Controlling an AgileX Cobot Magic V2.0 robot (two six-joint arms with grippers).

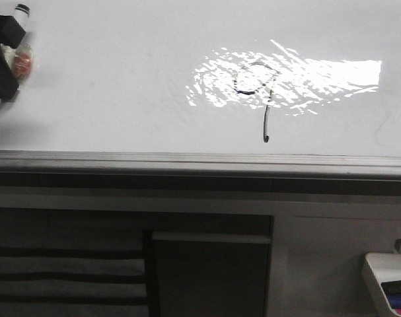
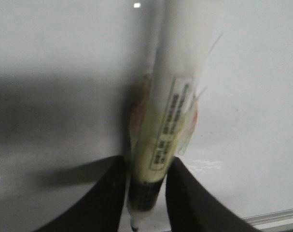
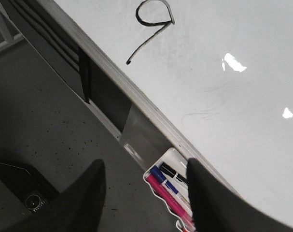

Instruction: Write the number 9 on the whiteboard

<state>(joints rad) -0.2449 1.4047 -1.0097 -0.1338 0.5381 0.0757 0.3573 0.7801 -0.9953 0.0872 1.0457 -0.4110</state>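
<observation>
The whiteboard fills the upper front view, with a grey metal edge strip along its near side. A black number 9 is drawn on it, its loop inside the glare patch and its tail hooked at the end. It also shows in the right wrist view. My left gripper is at the board's far left, shut on a white marker with a yellowish label, and is well apart from the digit. My right gripper is open and empty, off the board's near right edge and above the floor.
A small white tray hangs below the board's edge at the right, holding a pink marker, a blue marker and a black marker. The tray also shows in the front view. Dark cabinet panels stand under the board.
</observation>
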